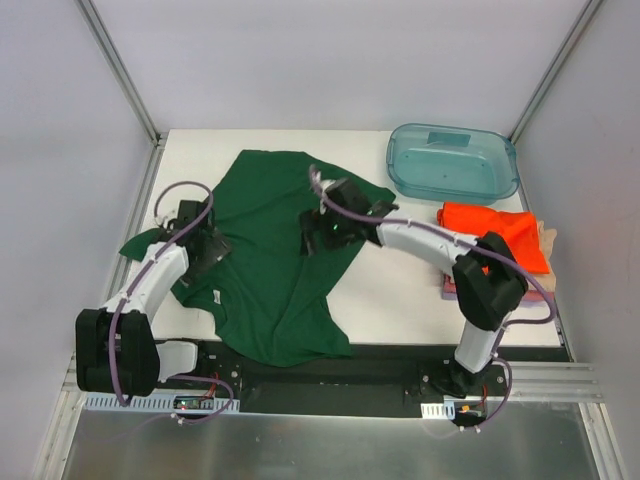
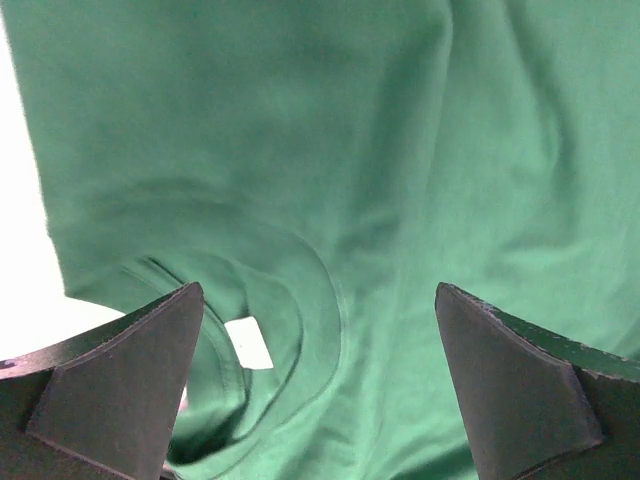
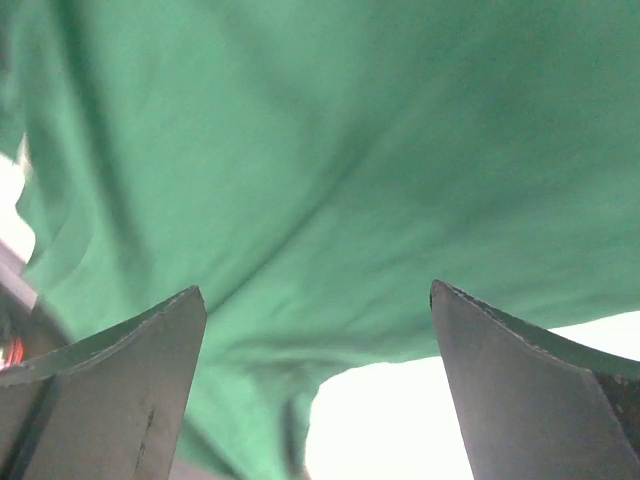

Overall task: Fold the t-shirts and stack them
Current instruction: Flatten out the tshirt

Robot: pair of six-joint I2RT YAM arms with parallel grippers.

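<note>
Left jaws: spread wide, empty, hovering over the left side of the green shirt point(image 1: 270, 270), just above its collar point(image 2: 330, 300) and white label point(image 2: 248, 342). The shirt lies crumpled and unfolded on the desk point(image 1: 400, 300), with one sleeve out to its left. Right jaws: likewise released, holding nothing, over the shirt's far-right part, near a cloth edge with bare desk beyond it. Well right of the shirt: the orange shirt point(image 1: 495, 230) tops a folded stack, pink point(image 1: 450, 290) and beige point(image 1: 547, 235) peeking out under it. A tub point(image 1: 452, 160) sits beyond the shirt's far-right corner. Judgement: thin cloth, light and limp. It will sag, drag and wrinkle, and a single layer may slip. Best holds are the thicker seams: collar rib or shoulder for the left, sleeve hem or side edge for the right.
</note>
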